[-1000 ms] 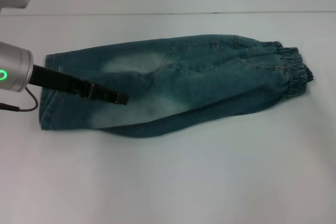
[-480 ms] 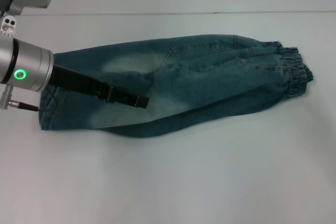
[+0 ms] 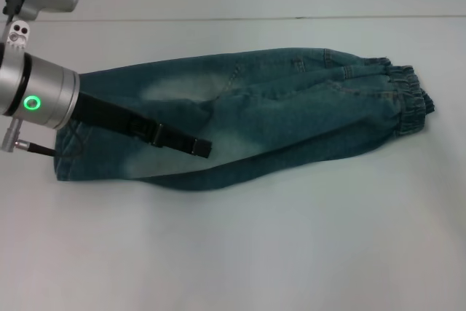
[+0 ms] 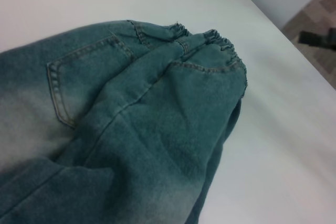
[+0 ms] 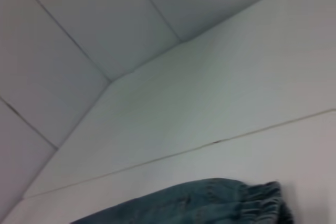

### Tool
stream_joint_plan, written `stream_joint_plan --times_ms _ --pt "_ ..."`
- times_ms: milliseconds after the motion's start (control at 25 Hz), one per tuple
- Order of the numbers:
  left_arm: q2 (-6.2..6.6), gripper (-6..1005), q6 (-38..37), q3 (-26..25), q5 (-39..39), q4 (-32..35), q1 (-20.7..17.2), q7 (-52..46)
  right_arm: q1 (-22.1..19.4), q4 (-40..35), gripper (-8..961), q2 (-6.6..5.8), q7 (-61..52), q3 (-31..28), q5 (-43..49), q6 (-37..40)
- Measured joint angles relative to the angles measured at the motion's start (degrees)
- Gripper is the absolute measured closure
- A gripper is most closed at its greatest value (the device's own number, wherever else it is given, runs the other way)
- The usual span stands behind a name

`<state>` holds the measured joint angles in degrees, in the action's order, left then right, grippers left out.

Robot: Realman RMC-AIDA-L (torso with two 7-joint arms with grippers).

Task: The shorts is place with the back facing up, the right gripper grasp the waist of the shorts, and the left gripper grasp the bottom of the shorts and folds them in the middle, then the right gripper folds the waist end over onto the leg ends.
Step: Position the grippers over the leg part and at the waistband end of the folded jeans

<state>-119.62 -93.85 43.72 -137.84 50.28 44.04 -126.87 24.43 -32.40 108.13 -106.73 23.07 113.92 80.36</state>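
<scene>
The shorts (image 3: pixel 291 114) lie folded lengthwise on the white table, a long blue denim strip with pale patches. Their puckered elastic waist (image 3: pixel 411 100) is at the right end and the hemmed leg ends (image 3: pixel 65 158) at the left. My left gripper (image 3: pixel 204 148) reaches out from its silver wrist (image 3: pixel 36 100) with the green ring and lies over the left half of the denim. The left wrist view shows the shorts (image 4: pixel 157 129) close up, with a back pocket (image 4: pixel 79 77) and the waist (image 4: pixel 215 40). The right gripper is out of view; its wrist view catches only the waist (image 5: pixel 265 192).
The white table (image 3: pixel 291 253) stretches on all sides of the shorts, with a pale wall behind. In the left wrist view the table edge (image 4: pixel 294 40) drops to the floor beyond the waist, and a dark object (image 4: pixel 317 38) shows there.
My left gripper has slid to the right across the shorts, from near the leg ends toward the middle, and its silver wrist has come further into view. The shorts have not moved.
</scene>
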Motion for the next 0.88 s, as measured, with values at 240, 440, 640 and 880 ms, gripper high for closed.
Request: stream_joint_plan --times_ms 240,440,640,880 --pt "-0.28 174 -0.26 0.93 -0.15 -0.01 0.34 -1.36 1.18 1.65 37 -0.08 0.77 1.64 1.45 -5.34" --pt "-0.31 174 -0.17 1.19 -0.16 -0.01 0.45 -2.49 2.79 2.74 37 -0.16 0.49 2.24 4.14 -8.91" --pt "-0.35 175 -0.13 1.28 -0.13 -0.01 1.01 -3.22 4.02 4.19 37 -0.2 0.94 3.03 4.96 -11.5" --pt "-0.43 175 -0.24 1.28 0.05 0.0 1.55 -3.53 5.29 5.76 36 0.3 2.01 5.79 5.03 -12.84"
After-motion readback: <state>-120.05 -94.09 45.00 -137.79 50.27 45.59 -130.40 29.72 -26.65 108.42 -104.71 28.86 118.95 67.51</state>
